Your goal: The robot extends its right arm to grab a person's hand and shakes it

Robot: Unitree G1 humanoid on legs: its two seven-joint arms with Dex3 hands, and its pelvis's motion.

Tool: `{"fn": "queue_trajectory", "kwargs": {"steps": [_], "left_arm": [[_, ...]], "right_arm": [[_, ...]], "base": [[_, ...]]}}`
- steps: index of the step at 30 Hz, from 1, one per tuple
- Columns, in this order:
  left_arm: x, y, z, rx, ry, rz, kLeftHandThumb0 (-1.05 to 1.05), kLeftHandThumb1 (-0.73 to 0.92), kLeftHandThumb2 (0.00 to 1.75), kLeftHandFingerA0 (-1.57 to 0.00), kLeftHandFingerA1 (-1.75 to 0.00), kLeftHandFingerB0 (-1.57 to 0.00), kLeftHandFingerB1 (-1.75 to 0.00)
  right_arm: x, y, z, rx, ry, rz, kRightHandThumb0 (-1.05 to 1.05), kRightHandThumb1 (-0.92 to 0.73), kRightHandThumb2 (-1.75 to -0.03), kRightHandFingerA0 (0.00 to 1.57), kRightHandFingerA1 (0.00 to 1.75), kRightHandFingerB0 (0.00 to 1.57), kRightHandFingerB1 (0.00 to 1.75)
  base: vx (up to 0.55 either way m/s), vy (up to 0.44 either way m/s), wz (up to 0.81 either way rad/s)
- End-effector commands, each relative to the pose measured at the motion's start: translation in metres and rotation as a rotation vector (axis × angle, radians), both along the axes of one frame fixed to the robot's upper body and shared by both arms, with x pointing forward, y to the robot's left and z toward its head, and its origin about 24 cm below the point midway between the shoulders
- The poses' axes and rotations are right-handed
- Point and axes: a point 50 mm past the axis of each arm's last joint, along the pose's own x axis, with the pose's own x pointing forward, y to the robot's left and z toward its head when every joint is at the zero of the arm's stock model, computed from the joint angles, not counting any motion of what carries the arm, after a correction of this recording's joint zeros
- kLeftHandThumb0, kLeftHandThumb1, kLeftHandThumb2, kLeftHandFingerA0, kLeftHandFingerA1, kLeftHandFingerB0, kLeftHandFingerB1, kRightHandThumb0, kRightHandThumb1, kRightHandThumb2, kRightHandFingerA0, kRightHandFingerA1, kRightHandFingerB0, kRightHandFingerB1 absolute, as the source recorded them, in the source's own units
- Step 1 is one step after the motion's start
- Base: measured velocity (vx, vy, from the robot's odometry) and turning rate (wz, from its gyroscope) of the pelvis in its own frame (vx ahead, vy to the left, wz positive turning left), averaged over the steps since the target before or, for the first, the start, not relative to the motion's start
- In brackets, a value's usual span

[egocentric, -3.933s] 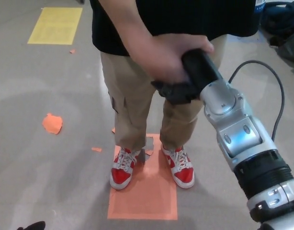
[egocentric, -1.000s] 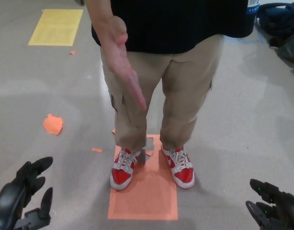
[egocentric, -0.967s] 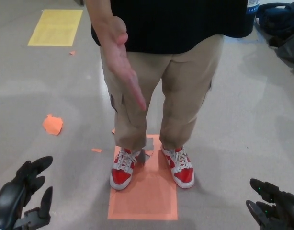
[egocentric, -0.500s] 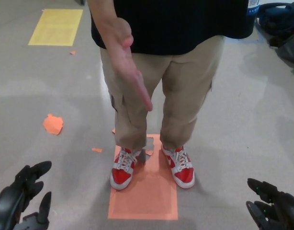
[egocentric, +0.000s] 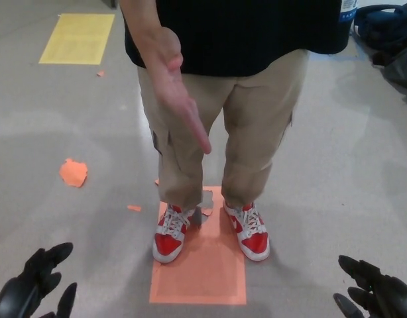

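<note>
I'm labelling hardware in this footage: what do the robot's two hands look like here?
Only the fingers show, at the bottom corners. The left hand is matte black with thick, rounded, jointed fingers. The right hand is the same black, blocky build. No cables, markings or forearm casing are in view on either side.

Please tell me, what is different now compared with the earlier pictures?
The right hand has let go of the person's hand and dropped with its arm to the bottom right corner, open. The left hand rose into view at bottom left, then sank a little. The person's hand opened flat, still held out. The shoes on the orange mat stayed put.
</note>
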Motion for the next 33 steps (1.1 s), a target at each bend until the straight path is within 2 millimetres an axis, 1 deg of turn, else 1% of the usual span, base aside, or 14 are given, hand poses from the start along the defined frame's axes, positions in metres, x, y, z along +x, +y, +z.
{"fn": "queue_trajectory", "kwargs": {"steps": [1,5,7,16,17,18,21,29,30,31,32,33], "left_arm": [[-0.005,0.002,-0.004,0.038,0.052,0.042,-0.30,0.68,1.16,0.00,-0.47,0.00,-0.47],[-0.005,0.003,-0.005,0.023,0.067,0.045,-0.31,0.68,1.16,0.00,-0.47,0.00,-0.47],[-0.005,0.003,-0.005,0.019,0.062,0.044,-0.30,0.68,1.16,0.00,-0.47,0.00,-0.47],[-0.009,0.003,-0.008,0.015,0.080,0.054,-0.31,0.68,1.16,0.00,-0.47,0.00,-0.47],[-0.010,0.004,-0.008,0.001,0.083,0.056,-0.30,0.68,1.16,0.00,-0.48,0.00,-0.47],[-0.010,0.004,-0.009,-0.001,0.083,0.055,-0.30,0.69,1.17,0.00,-0.48,0.00,-0.47],[-0.012,0.004,-0.009,0.022,0.083,0.045,-0.30,0.69,1.17,0.00,-0.48,0.00,-0.47],[-0.013,0.004,-0.007,0.032,0.096,0.055,-0.32,0.65,1.15,0.00,-0.48,0.00,-0.47],[-0.014,0.004,-0.008,0.019,0.102,0.057,-0.55,0.92,0.68,-0.13,-0.32,-0.09,-0.28],[-0.015,0.004,-0.008,0.002,0.096,0.054,-0.55,0.92,0.68,-0.13,-0.32,-0.09,-0.28],[-0.015,0.005,-0.009,0.014,0.092,0.051,-0.31,0.68,1.16,0.00,-0.48,0.00,-0.48],[-0.015,0.005,-0.009,0.029,0.092,0.050,-0.31,0.67,1.16,0.00,-0.48,0.00,-0.47]], "right_arm": [[-0.004,-0.006,0.000,-0.032,0.016,-0.014,-0.77,-0.68,-0.90,0.01,0.16,0.00,0.00],[-0.005,-0.004,0.001,-0.020,0.013,-0.015,-0.77,-0.67,-0.89,0.00,0.15,0.00,0.00],[-0.005,-0.004,0.001,-0.046,0.012,-0.009,-0.77,-0.67,-0.88,0.04,0.18,0.00,0.00],[-0.006,-0.002,-0.003,-0.057,0.035,-0.001,-0.79,-0.68,-0.91,0.02,0.16,0.00,0.01],[-0.007,-0.001,-0.003,-0.069,0.035,0.009,-0.71,-0.85,-0.66,0.00,0.21,0.00,0.00],[-0.008,-0.001,-0.004,-0.073,0.036,0.013,-0.82,-0.72,-1.00,0.00,0.17,0.00,0.09],[-0.010,-0.001,-0.006,-0.045,0.040,0.004,-0.82,-0.71,-0.99,0.00,0.17,0.00,0.09],[-0.010,0.000,-0.006,-0.063,0.042,0.010,-0.82,-0.71,-0.99,0.00,0.14,0.00,0.08],[-0.012,0.000,-0.006,-0.074,0.047,0.011,-0.81,-0.71,-0.99,0.00,0.15,0.00,0.08],[-0.013,0.000,-0.006,-0.080,0.049,0.012,-0.81,-0.71,-0.99,0.00,0.15,0.00,0.08],[-0.013,0.000,-0.006,-0.081,0.046,0.017,-0.82,-0.72,-0.98,0.00,0.15,0.00,0.07],[-0.013,0.001,-0.006,-0.088,0.045,0.023,-0.83,-0.72,-0.99,0.00,0.15,0.00,0.07]], "base": [[0.00,0.000,0.00],[0.00,0.000,0.00],[0.00,0.000,0.00],[0.00,0.000,0.00],[0.00,0.000,0.00],[0.00,0.000,0.00],[0.00,0.000,0.00],[0.00,0.000,0.00],[0.00,0.000,0.00],[0.00,0.000,0.00],[0.00,0.000,0.00],[0.00,0.000,0.00]]}}
